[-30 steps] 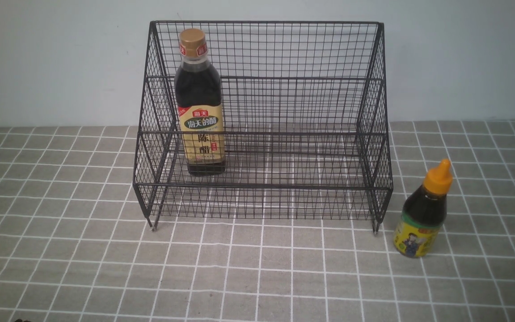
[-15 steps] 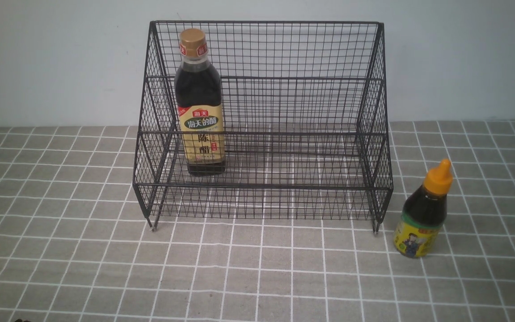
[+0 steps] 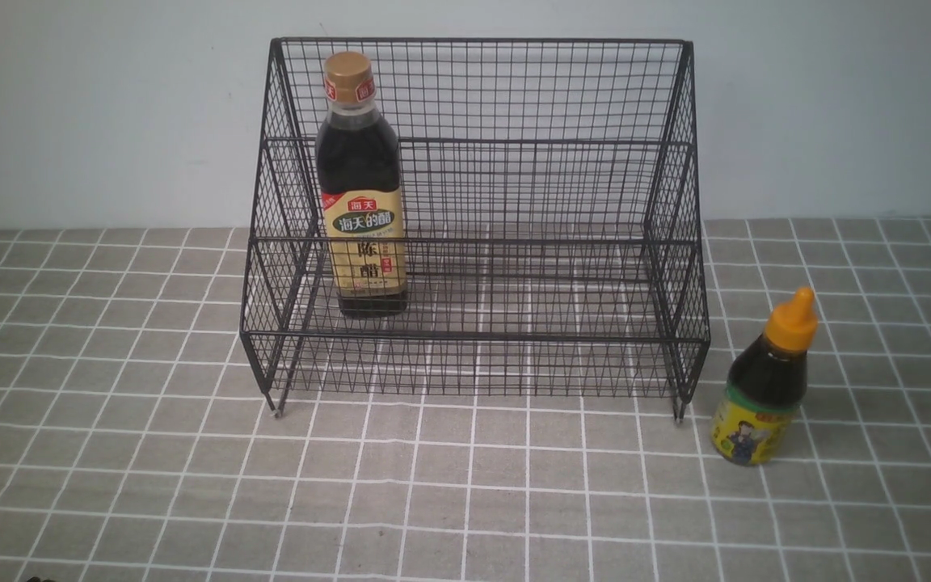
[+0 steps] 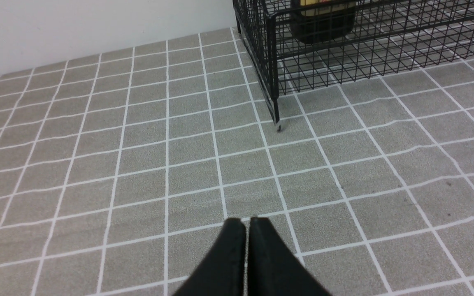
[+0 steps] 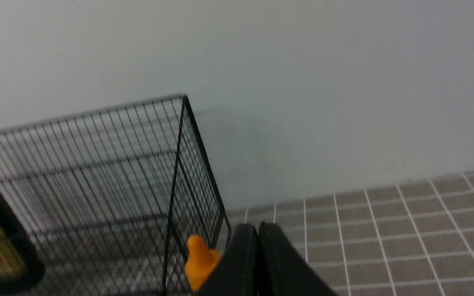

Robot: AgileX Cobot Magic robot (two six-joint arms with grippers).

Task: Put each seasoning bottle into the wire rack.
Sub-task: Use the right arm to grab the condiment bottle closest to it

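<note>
Though rippled, checked tablecloth (image 3: pixel 465 501); pale wall (image 3: pixel 94 113)

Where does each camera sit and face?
Front: between the arms, facing forward at the wire rack, tall bottle inside, short bottle right of it; no arm shows.
Left wrist: on the left arm, facing past the shut left gripper to the rack's corner.
Right wrist: on the right arm, past the shut right gripper toward the wall.
Shared: all show the rack; front and right wrist, the short bottle.

A tall gold-capped dark-liquid bottle (image 3: pixel 360 186) stands inside the black wire-mesh stepped rack (image 3: pixel 514 335), with a short orange-capped bottle (image 3: pixel 763 396) just outside its right side.
</note>
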